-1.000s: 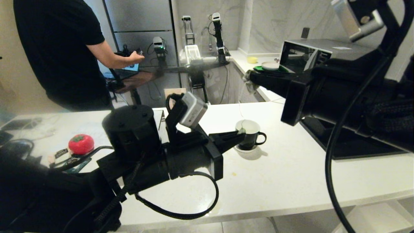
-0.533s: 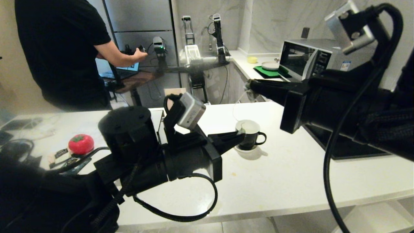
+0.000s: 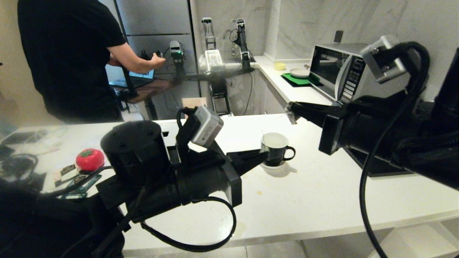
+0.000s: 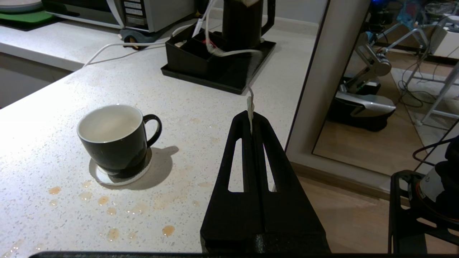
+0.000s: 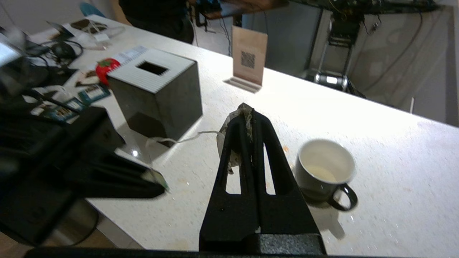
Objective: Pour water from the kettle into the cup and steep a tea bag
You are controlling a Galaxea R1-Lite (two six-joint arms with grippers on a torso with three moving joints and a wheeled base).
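Observation:
The black cup (image 3: pixel 275 149) with a white inside stands on its white saucer (image 4: pixel 107 178) and holds pale liquid. My left gripper (image 4: pixel 250 115) hovers beside the cup (image 4: pixel 115 138), shut on the pale green tag (image 4: pixel 249 104) of the tea bag. The thin string (image 5: pixel 179 139) runs from that tag to the mesh tea bag (image 5: pixel 228 138), which is pinched in my shut right gripper (image 5: pixel 249 114). The right gripper (image 3: pixel 289 108) hangs above the counter, higher than the cup (image 5: pixel 324 168) and beside it. The black kettle (image 4: pixel 244 23) stands on a black tray (image 4: pixel 229 73) further along the counter.
A dark tissue box (image 5: pixel 157 89), a QR sign (image 5: pixel 249 59) and a red tomato-shaped object (image 3: pixel 89 159) with sachets sit on the counter. A microwave (image 3: pixel 337 71) stands at the back right. A person (image 3: pixel 68 53) works behind. Brown drops (image 4: pixel 107 200) dot the counter by the cup.
My right gripper has come down and to the right with the tea bag. The slack string still hangs between the two grippers. The left gripper has shifted only slightly.

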